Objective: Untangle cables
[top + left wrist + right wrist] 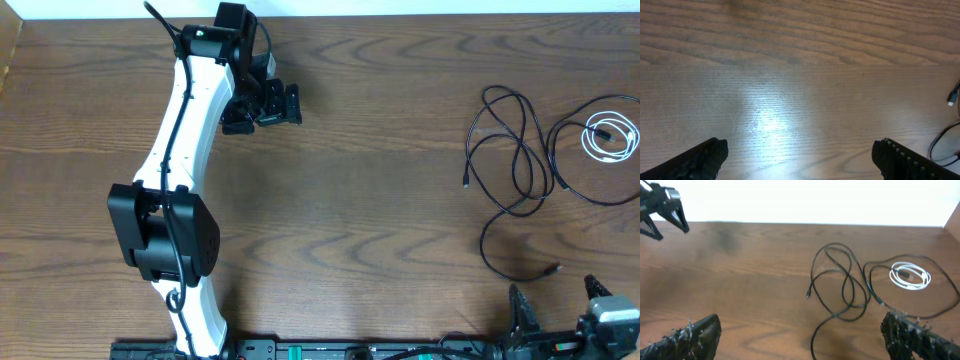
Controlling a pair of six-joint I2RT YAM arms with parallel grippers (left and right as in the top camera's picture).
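Note:
The cables lie at the table's right side. Black cords [515,150] loop over one another, and one tail ends in a plug [553,269] near the front. A small white cord [610,135] is coiled inside another black loop [585,165]. My right gripper [560,305] stands open at the front edge, just short of that tail. In the right wrist view the black tangle [840,280] and white coil [910,276] lie ahead of the open gripper [800,335]. My left gripper [265,108] is open far to the left, over bare wood [800,157]. A plug tip [952,97] and a cord bend [942,142] show at the left wrist view's right edge.
The wooden table [380,200] runs to a white back edge [790,220]. The left arm's white links [185,150] cross the left side of the table. A black rail [350,350] with the arm bases lines the front edge.

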